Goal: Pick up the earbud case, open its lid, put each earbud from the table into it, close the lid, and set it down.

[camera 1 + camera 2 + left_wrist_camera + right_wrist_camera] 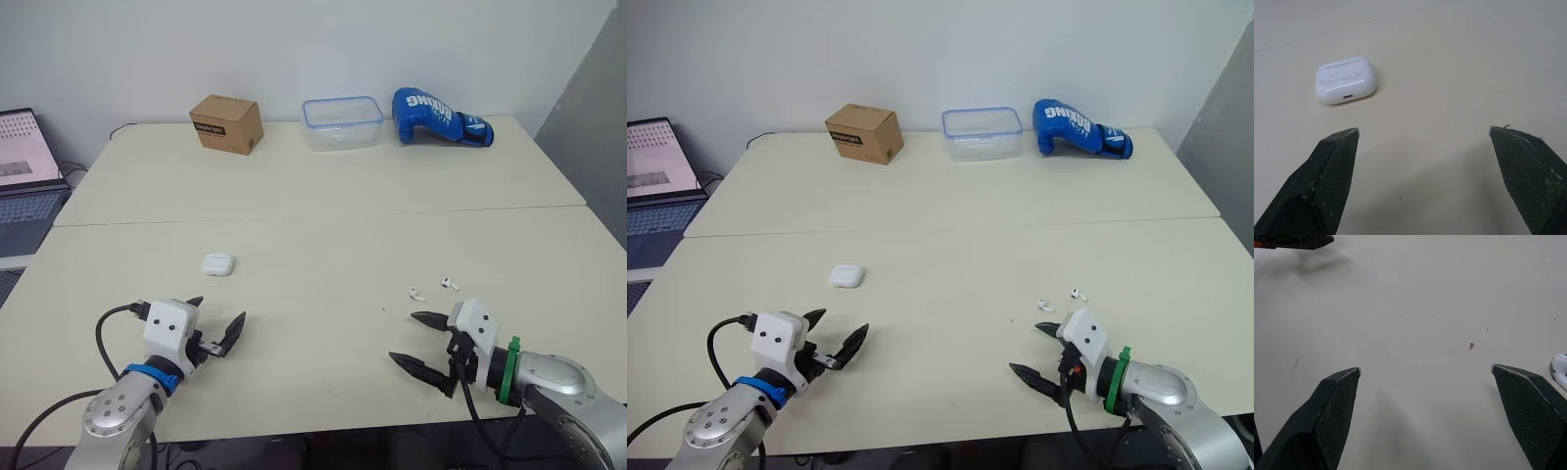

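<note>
The white earbud case (218, 263) lies shut on the cream table (323, 206), left of centre. My left gripper (217, 311) hovers open just short of it, near the front edge; in the left wrist view the case (1346, 81) lies beyond the fingers, toward one side. Two white earbuds (416, 292) (449, 283) lie close together at the front right. My right gripper (402, 336) is open and empty, just in front of them and slightly to their left. One earbud (1559, 369) shows at the edge of the right wrist view, beside a finger.
Along the table's far edge stand a cardboard box (226, 123), a clear plastic container (342, 122) and a blue boxing glove (441, 117). An open laptop (24, 176) sits off the table's left side. A seam crosses the table's middle.
</note>
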### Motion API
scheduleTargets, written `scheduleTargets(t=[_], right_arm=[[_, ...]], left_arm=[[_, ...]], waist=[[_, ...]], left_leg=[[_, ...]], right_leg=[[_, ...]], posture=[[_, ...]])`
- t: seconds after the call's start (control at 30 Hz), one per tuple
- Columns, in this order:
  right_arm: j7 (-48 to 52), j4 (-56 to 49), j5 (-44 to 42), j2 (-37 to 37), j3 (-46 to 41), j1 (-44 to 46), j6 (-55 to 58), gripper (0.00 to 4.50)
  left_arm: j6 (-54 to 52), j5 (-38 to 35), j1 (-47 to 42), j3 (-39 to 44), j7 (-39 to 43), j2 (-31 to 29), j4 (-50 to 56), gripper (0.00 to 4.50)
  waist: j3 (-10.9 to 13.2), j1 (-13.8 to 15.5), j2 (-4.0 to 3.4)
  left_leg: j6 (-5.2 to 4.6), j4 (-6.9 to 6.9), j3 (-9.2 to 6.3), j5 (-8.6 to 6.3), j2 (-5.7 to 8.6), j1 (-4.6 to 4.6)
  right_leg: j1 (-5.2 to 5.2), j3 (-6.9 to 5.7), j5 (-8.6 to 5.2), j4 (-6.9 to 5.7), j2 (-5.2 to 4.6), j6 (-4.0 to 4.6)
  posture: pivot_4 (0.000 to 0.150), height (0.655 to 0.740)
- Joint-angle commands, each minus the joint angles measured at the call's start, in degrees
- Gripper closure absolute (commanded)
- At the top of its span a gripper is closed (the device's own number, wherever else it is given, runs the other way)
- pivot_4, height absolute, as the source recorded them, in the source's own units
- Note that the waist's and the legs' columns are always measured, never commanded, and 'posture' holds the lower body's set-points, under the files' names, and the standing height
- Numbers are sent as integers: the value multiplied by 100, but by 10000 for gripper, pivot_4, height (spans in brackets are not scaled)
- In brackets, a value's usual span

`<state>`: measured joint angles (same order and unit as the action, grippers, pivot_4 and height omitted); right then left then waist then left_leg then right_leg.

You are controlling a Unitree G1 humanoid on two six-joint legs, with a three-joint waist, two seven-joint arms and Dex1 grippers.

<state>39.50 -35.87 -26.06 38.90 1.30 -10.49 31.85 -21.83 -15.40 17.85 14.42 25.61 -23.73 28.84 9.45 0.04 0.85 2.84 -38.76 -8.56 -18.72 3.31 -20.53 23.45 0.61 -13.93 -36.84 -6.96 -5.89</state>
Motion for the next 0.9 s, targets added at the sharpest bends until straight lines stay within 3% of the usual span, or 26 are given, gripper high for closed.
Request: scheduleTargets(t=[0.03,0.3,0.57,0.9], right_arm=[[43,-204,-107,14,-81,65,-8,0],[167,-167,-92,43,-47,195,-40,0],[706,-97,-554,556,-320,1356,277,0],[1101,345,-566,689,-199,2588,332,0]], left_arm=[[159,-61,74,131,46,-51,188,386],[-274,-157,-24,230,-67,-138,264,386],[-2938,-1120,-1567,650,-303,-949,199,386],[-4053,-1053,-3118,311,-767,-1171,-466,386]], waist=[[0,-1,0],[0,-1,0],[1,-10,-1],[4,-17,3]], left_leg=[[0,0,0,0,0,0],[0,0,-1,0,0,0],[-1,-1,-10,0,0,4],[21,0,-11,12,2,-3]], right_leg=[[0,0,0,0,0,0],[0,-1,0,0,0,0],[-4,-11,0,-5,3,-1],[1,-10,-1,0,1,-1]], posture=[[1500,7307],[1500,7307],[1500,7307],[1500,7307]])
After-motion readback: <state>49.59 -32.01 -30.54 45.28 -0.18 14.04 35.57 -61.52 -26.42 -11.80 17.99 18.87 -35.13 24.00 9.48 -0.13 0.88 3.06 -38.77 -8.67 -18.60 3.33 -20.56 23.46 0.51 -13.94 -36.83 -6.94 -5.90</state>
